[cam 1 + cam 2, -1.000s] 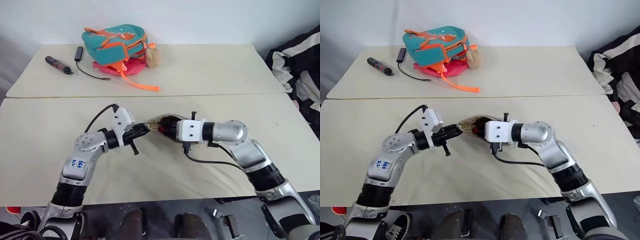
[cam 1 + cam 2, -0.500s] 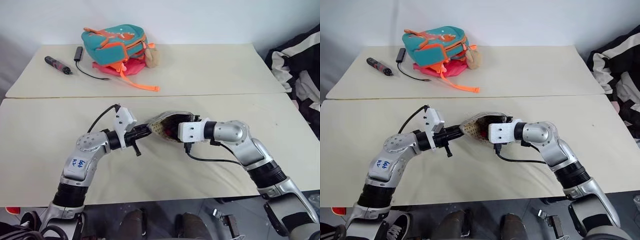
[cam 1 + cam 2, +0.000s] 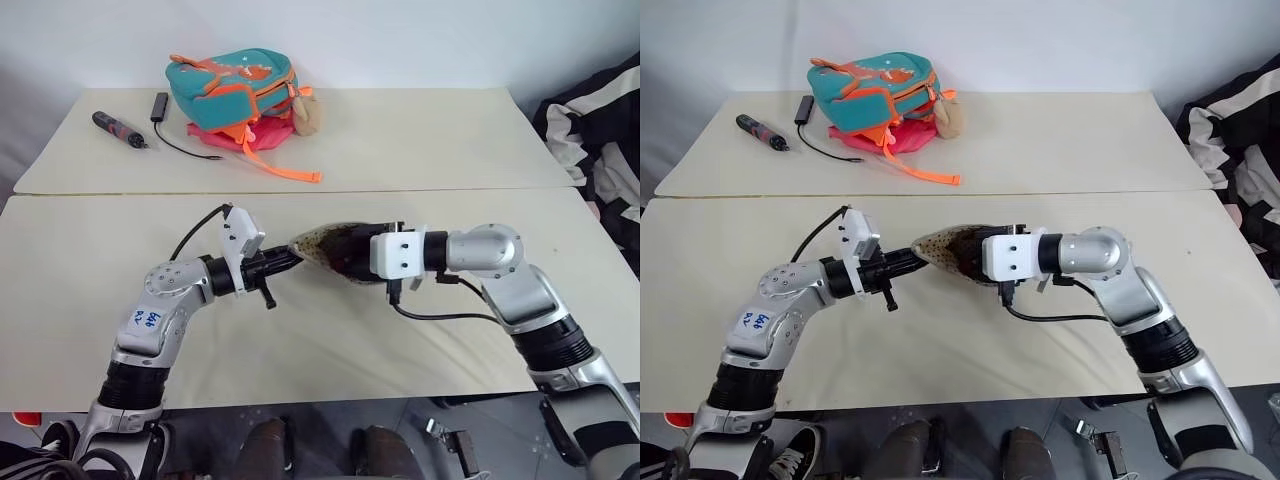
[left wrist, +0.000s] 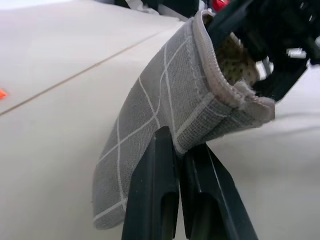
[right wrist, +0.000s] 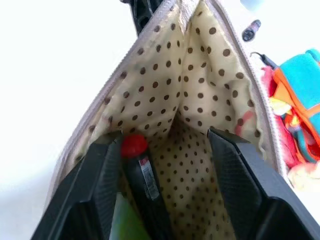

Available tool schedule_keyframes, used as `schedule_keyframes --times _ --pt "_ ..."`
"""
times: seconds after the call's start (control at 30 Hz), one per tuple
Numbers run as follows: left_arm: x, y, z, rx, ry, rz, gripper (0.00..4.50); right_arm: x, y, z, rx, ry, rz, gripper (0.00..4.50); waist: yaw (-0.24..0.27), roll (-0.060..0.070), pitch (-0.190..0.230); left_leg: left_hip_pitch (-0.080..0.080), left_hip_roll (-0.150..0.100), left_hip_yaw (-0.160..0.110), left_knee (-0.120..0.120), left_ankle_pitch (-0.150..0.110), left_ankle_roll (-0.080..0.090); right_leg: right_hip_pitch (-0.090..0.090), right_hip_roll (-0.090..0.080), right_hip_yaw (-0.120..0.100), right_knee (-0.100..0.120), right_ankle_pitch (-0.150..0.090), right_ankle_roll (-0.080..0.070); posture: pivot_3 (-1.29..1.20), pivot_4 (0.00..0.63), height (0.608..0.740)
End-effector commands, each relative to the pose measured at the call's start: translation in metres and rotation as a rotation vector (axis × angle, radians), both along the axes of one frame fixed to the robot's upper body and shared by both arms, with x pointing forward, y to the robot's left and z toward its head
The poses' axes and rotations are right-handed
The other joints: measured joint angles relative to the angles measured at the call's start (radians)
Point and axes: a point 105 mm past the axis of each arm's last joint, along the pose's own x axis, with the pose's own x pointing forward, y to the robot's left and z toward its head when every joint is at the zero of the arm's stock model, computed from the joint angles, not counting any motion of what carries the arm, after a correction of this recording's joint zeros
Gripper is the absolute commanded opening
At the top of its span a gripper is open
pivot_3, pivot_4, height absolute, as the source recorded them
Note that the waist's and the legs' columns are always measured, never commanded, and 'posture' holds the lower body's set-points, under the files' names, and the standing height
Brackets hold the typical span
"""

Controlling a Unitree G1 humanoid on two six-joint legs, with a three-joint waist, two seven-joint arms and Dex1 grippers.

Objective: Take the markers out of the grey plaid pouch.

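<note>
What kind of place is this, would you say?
Probably an indoor robot test area: two plain cream tables against a bare white wall, holding a teal-and-orange backpack and a black-and-red tool.

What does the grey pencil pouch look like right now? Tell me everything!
The grey plaid pouch is soft grey fabric with thin white grid lines. Its lining is beige with brown dots. The left gripper pinches one end shut-tight, holding it up off the near table. Its mouth gapes open, and the right gripper reaches inside with fingers spread. The markers lie inside: one dark with a red cap, one light green.
</note>
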Motion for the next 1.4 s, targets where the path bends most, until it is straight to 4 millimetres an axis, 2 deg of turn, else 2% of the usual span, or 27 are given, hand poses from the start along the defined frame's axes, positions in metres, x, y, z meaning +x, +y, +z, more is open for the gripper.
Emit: schedule_keyframes --times 0.03,0.17,0.3,0.4,0.53,0.67,0.8,0.87,1.0,1.17,1.23,1.3,1.4 --pt "-0.004 -0.006 0.012 -0.015 -0.05 -0.035 0.0 -0.007 -0.004 0.009 -0.047 -0.075 0.056 2.83 0.001 0.0 0.0 0.0 0.0 0.0 0.0 0.0 0.0 0.0 0.0 0.0 0.0 0.0 0.0 0.0 0.15 0.74" --pt "-0.004 -0.009 0.013 -0.022 -0.051 -0.036 0.0 -0.008 0.002 0.021 0.032 -0.066 0.066 2.83 -0.001 0.0 0.0 0.0 0.0 0.0 0.0 0.0 0.0 0.0 0.0 0.0 -0.004 0.0 0.0 0.0 0.15 0.74" --pt "-0.005 -0.008 0.012 -0.026 -0.041 -0.037 0.0 0.0 -0.017 -0.001 -0.175 -0.182 0.062 2.83 0.0 0.0 0.0 0.0 0.0 0.0 0.0 0.0 0.0 0.0 0.0 0.0 -0.004 0.0 0.0 0.0 0.15 0.74" --pt "-0.006 -0.008 0.013 -0.029 -0.037 -0.038 0.0 0.003 -0.025 -0.003 -0.247 -0.255 0.086 2.83 0.002 0.0 0.0 0.0 0.0 0.0 0.0 0.0 0.0 0.001 0.0 0.0 -0.005 0.0 0.0 0.0 0.15 0.74" --pt "-0.006 -0.009 0.015 -0.028 -0.047 -0.041 0.0 0.0 -0.024 0.002 -0.238 -0.257 0.118 2.83 -0.001 0.0 0.0 0.0 0.0 0.0 0.0 0.0 0.0 0.001 0.0 0.0 -0.005 0.001 0.001 0.0 0.15 0.74" --pt "-0.008 -0.012 0.015 -0.03 -0.047 -0.051 0.0 0.001 -0.027 -0.01 -0.308 -0.286 0.14 2.83 -0.001 0.0 0.0 0.0 0.001 0.0 0.0 0.0 0.0 0.001 0.0 0.0 -0.005 0.001 0.001 0.0 0.15 0.74" --pt "-0.01 -0.014 0.018 -0.053 -0.026 -0.067 0.0 0.016 -0.027 -0.013 -0.33 -0.351 0.085 2.83 0.0 0.0 0.0 0.0 0.0 0.0 0.001 0.0 0.0 0.001 0.0 0.0 -0.005 0.001 0.001 0.0 0.15 0.74" --pt "-0.01 -0.015 0.019 -0.069 -0.011 -0.072 0.0 0.018 -0.028 -0.021 -0.359 -0.356 0.088 2.83 0.0 0.0 0.0 0.0 0.0 0.0 0.001 0.0 0.0 0.001 0.0 0.001 -0.005 0.001 0.001 0.0 0.15 0.74" --pt "-0.012 -0.016 0.022 -0.087 -0.001 -0.074 0.0 0.026 -0.031 -0.02 -0.382 -0.4 0.057 2.83 -0.001 0.0 0.0 0.0 0.0 0.0 0.001 0.0 0.0 0.001 0.0 0.001 -0.005 0.001 0.001 0.0 0.15 0.74" --pt "-0.015 -0.018 0.021 -0.1 0.019 -0.079 0.0 0.028 -0.021 -0.024 -0.312 -0.368 0.034 2.83 -0.001 0.0 0.0 0.0 0.0 0.0 0.001 0.0 0.0 0.002 0.001 0.001 -0.005 0.001 0.001 0.0 0.15 0.74" --pt "-0.014 -0.018 0.021 -0.101 0.019 -0.077 0.0 0.027 -0.017 -0.024 -0.283 -0.349 0.025 2.44 -0.001 0.0 0.0 0.0 0.001 0.0 0.001 0.0 -0.001 0.002 0.001 0.001 -0.005 0.001 0.001 0.0 0.15 0.74" --pt "-0.013 -0.016 0.021 -0.094 0.01 -0.069 0.0 0.027 -0.016 -0.02 -0.271 -0.358 0.016 1.86 -0.001 0.0 0.0 0.0 0.001 0.0 0.001 0.0 -0.001 0.002 0.001 0.001 -0.005 0.001 0.001 0.0 0.15 0.74" --pt "-0.012 -0.014 0.02 -0.097 0.014 -0.062 0.0 0.025 -0.019 -0.015 -0.274 -0.361 0.017 0.79 -0.001 0.0 0.0 0.0 0.0 0.0 0.001 0.0 -0.001 0.002 0.001 0.001 -0.005 0.001 0.001 0.0 0.15 0.74"
